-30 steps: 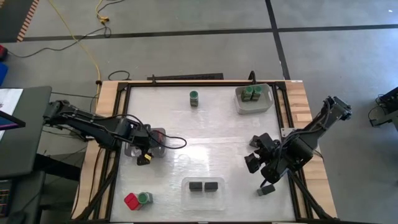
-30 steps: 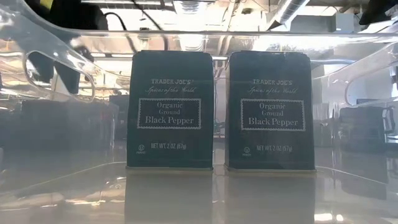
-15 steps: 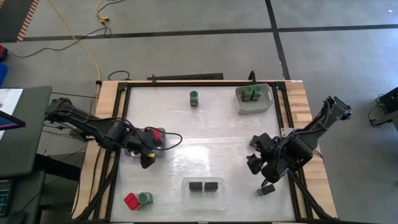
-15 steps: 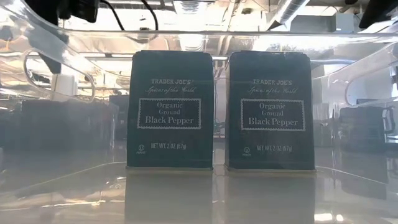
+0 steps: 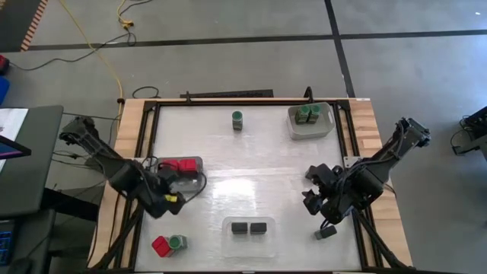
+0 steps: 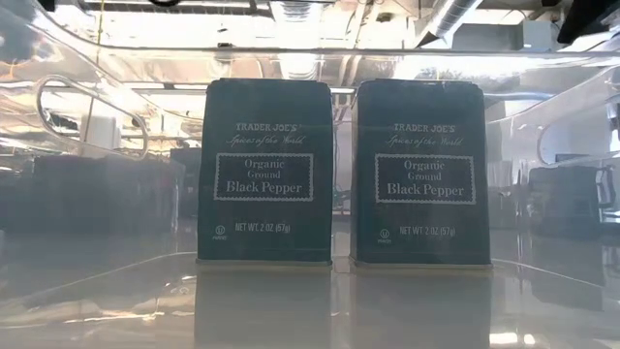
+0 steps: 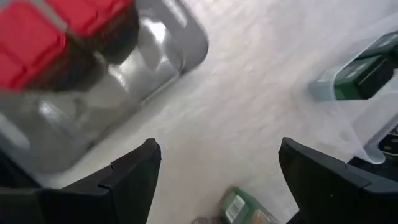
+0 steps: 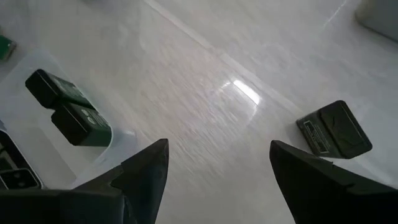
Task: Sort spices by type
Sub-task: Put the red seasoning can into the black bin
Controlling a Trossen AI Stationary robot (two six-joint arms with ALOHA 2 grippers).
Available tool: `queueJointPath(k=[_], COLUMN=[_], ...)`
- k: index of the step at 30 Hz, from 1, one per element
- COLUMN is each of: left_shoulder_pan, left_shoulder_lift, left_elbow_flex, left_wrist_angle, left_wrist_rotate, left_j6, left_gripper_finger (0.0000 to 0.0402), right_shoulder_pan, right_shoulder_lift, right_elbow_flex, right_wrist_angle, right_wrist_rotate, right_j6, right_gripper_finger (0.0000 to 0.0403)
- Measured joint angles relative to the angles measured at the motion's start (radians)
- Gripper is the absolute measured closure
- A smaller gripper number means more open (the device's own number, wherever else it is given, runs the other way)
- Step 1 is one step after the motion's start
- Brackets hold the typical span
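Two black pepper boxes [image 6: 264,172] filled the low view, upright and just apart inside a clear tray [image 6: 87,107], their labels readable there only; from above the same pair sat at lower centre as small dark blocks, with dark parts of an arm showing at the top edge of the low view. The high view alone gave the whole table [image 5: 251,164]: red blocky containers [image 5: 177,165] in a grey tray [image 5: 195,161] at middle left, two green-lidded jars [image 5: 308,113] in another grey tray [image 5: 293,125] at upper right, a lone green-lidded jar [image 5: 238,119] at upper centre, and a red container [image 5: 160,246] touching a jar [image 5: 177,242] near the lower left edge. A single black box [image 5: 325,232] lay at the lower right, close to the table's edge. The middle of the table lay bare and wide. The left gripper [image 5: 169,199] hung just below the red tray, arm folded back toward the left edge, fingers [image 7: 134,177] spread with nothing between. The right gripper [image 5: 312,196] hovered at middle right, arm bent from the right edge, fingers [image 8: 146,174] likewise parted and empty.
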Motion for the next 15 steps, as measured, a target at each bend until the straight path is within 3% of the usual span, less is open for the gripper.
queueJointPath(k=[5,15], left_shoulder_pan=[-0.076,-0.118], left_shoulder_lift=[0.102,0.26], left_elbow_flex=[0.077,0.201], left_wrist_angle=[-0.049,-0.038], left_wrist_rotate=[0.001,0.0], left_j6=[-0.106,-0.036], left_gripper_finger=[0.009,0.009], right_shoulder_pan=[0.0,-0.002], right_shoulder_lift=[0.0,0.0], right_elbow_flex=[0.0,0.0], right_wrist_angle=[0.005,0.008], right_wrist_rotate=[0.0,0.0], right_j6=[-0.05,-0.107], right_gripper_finger=[0.0098,0.0098])
